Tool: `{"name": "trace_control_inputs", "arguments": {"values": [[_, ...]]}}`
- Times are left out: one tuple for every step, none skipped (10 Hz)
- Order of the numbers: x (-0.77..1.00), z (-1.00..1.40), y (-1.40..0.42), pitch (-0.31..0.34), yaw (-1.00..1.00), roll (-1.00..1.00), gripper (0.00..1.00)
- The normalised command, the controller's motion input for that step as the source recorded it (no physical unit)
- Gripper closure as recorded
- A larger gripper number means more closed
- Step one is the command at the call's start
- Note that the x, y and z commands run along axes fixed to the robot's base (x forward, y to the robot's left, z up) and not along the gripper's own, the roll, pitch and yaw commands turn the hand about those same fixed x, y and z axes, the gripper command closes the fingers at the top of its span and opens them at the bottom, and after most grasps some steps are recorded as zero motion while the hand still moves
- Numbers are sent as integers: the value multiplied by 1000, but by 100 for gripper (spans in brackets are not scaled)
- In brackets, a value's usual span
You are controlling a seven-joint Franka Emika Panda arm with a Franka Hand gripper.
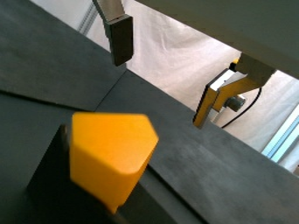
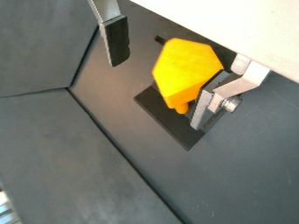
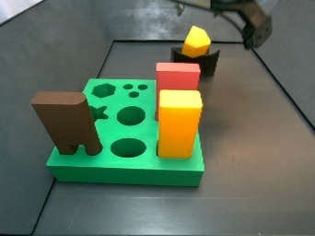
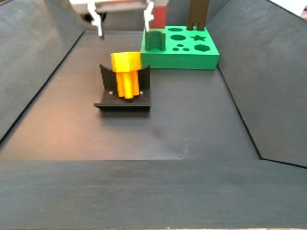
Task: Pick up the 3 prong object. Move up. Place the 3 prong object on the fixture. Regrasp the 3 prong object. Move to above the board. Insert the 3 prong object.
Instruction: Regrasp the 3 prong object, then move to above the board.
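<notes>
With the board (image 4: 180, 47) set well apart, your piece (image 4: 126, 74) stands on the fixture (image 4: 121, 97), so lower the wide-open, empty hand (image 4: 120, 20) squarely over it before you close for the regrasp.

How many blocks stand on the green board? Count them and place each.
4: brown two-legged block at the board's near-left corner, tall orange-yellow block near right, red block behind it, short green block behind the red. The green one is hidden from one side. The claw hangs open above the fixture.
</notes>
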Motion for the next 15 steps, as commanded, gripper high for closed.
{"name": "trace_control_inputs", "arguments": {"values": [[79,-1000,51,-103,16,69,0],[86,-1000,46,-85,-12,68,0],[95,-1000,41,-69,-24,66,0],[105,-1000,35,-50,-34,64,0],[109,-946,28,-27,-36,67,0],[100,-744,15,4,-29,66,0],[97,-599,9,22,-20,65,0],[91,-512,7,27,-11,62,0],[75,-335,4,26,12,56,0],[40,-182,-4,33,34,45,0],[0,0,0,0,0,0,100],[-89,1000,-31,-121,-192,633,100],[-90,1000,-34,-119,-193,613,100],[-95,1000,-36,-102,-185,503,100],[-95,1000,-28,-49,-169,324,100]]}}
